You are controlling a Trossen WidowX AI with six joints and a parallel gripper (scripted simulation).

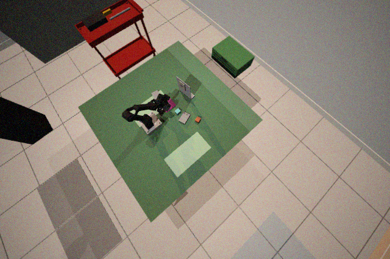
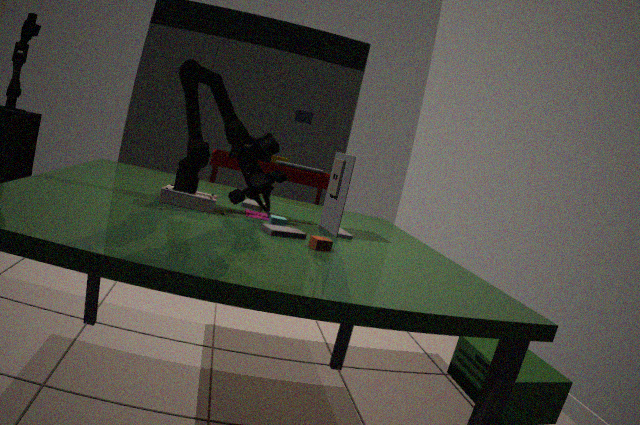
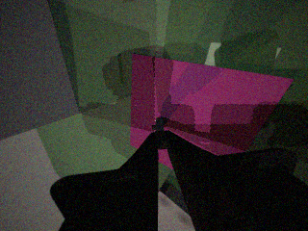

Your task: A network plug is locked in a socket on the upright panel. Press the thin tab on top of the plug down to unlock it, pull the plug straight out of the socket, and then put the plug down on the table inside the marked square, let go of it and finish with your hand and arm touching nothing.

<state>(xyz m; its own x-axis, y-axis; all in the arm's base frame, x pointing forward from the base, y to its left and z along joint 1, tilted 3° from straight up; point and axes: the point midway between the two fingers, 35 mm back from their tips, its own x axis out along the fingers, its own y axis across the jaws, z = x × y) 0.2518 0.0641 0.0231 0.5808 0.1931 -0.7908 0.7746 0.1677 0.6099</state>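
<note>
My gripper (image 3: 160,136) (image 1: 166,107) (image 2: 265,206) points down just above the magenta marked square (image 3: 231,96) (image 1: 172,103) (image 2: 254,214) on the green table (image 1: 132,161) (image 2: 155,249). Its fingers are shut on a small dark plug (image 3: 159,123), of which only the tip shows between the fingertips in the wrist view. In the top and exterior views the plug is too small to make out. The white upright panel (image 1: 184,87) (image 2: 338,193) with its dark socket (image 2: 338,176) stands apart, behind and to the right of the gripper.
A cyan block (image 1: 178,111) (image 2: 278,219), a flat grey slab (image 1: 184,117) (image 2: 283,230) and an orange block (image 1: 197,119) (image 2: 321,242) lie near the square. The arm's base (image 1: 152,124) (image 2: 187,197) is at the left. A red cart (image 1: 116,29) and a green crate (image 1: 232,55) stand off the table.
</note>
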